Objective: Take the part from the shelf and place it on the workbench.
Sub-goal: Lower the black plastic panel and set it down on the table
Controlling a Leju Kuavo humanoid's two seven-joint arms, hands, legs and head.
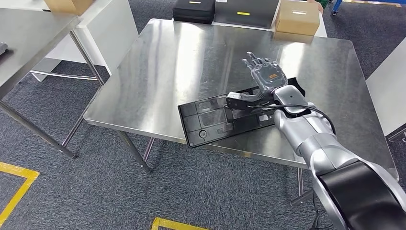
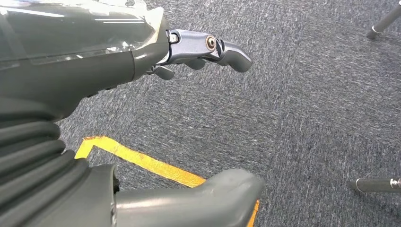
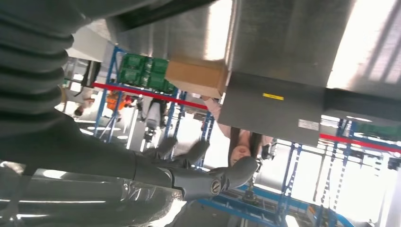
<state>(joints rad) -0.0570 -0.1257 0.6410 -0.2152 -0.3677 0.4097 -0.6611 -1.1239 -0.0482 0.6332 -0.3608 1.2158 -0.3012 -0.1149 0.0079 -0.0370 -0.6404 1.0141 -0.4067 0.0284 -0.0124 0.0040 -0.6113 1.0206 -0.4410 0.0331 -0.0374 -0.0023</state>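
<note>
The part [image 1: 215, 120] is a flat black rectangular panel lying on the steel workbench [image 1: 191, 57], at its front edge, with its near corner sticking out slightly over the edge. My right hand [image 1: 265, 76] stands just above the part's right end, fingers straight and spread, thumb stretched out over the panel, gripping nothing. The right wrist view shows the same hand [image 3: 189, 177] with its fingers apart in front of the blue shelving. My left hand [image 2: 94, 56] hangs over the grey carpet, with its fingers [image 2: 222, 47] extended and nothing in it.
A cardboard box [image 1: 298, 17] and dark cases [image 1: 194, 9] sit beyond the workbench's far edge. Another steel table [image 1: 28, 33] stands at the left. Yellow tape [image 1: 14, 184] marks the carpet. A person [image 3: 239, 142] stands far behind the bench.
</note>
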